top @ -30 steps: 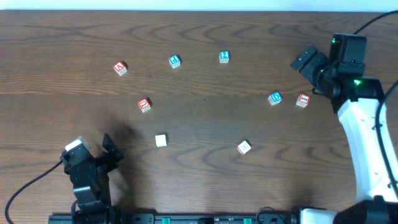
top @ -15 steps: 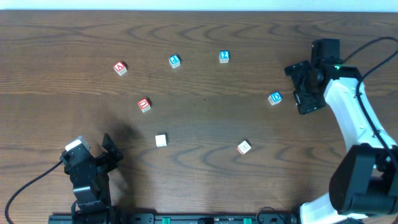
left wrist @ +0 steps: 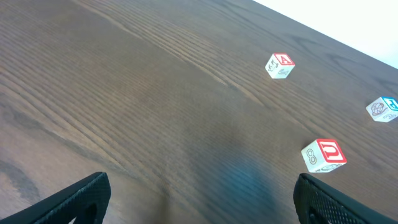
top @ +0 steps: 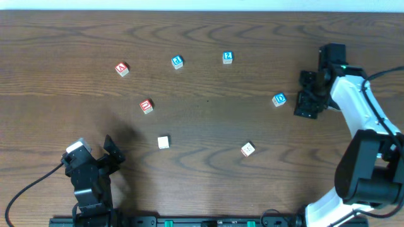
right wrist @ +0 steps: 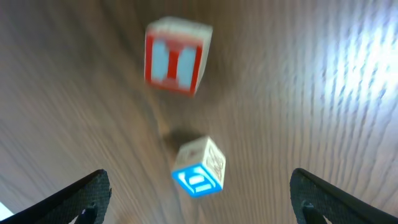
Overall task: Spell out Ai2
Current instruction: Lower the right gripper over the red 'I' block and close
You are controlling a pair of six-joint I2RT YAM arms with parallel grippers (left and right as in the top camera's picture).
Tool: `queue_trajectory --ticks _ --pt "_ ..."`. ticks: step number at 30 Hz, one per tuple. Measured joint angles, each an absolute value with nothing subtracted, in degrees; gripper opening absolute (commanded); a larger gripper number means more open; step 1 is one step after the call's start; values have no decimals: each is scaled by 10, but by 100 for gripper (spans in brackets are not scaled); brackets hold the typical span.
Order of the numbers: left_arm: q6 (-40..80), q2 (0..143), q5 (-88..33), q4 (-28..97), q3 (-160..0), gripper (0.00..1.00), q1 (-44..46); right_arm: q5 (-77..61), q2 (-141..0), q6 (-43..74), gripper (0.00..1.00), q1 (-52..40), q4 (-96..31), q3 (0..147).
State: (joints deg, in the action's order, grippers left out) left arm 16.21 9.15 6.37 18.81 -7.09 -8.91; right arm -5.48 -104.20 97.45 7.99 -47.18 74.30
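Small letter cubes lie scattered on the wooden table. The red A cube (top: 122, 69) is at far left, also in the left wrist view (left wrist: 279, 65). A blue cube (top: 177, 62) and the blue 2 cube (top: 228, 57) lie at the back. My right gripper (top: 307, 104) is open and hovers over a red I cube (right wrist: 177, 57), which the overhead view hides. The blue D cube (top: 279, 99) lies beside it, between my right fingers (right wrist: 200, 208) in the right wrist view (right wrist: 199, 168). My left gripper (top: 107, 157) is open and empty (left wrist: 199, 202) at the front left.
A red cube (top: 146, 106), also in the left wrist view (left wrist: 323, 155), lies left of centre. A white cube (top: 163, 142) and a white cube with red marks (top: 248, 149) lie nearer the front. The table's far edge runs along the top.
My right arm swung down and to the left, over the red I cube, which is now covered in the overhead view. The left arm and the other cubes have not moved.
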Motion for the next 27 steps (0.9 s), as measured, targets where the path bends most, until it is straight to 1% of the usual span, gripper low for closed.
queue_trajectory --ticks 8,18,22,23,27 --pt "162 91 64 188 -71 95 -89 -51 -1042 965 89 134 -471 743" --pt "162 91 64 188 -71 95 -89 -30 -1065 936 85 135 -423 755" --pt "162 91 64 188 -71 95 -89 -35 -1124 922 87 135 -466 814" --pt "162 91 64 188 -71 95 -89 -35 -1138 920 86 135 -485 830" --pt "162 91 64 188 -71 95 -89 -41 -1160 914 84 135 -491 848"
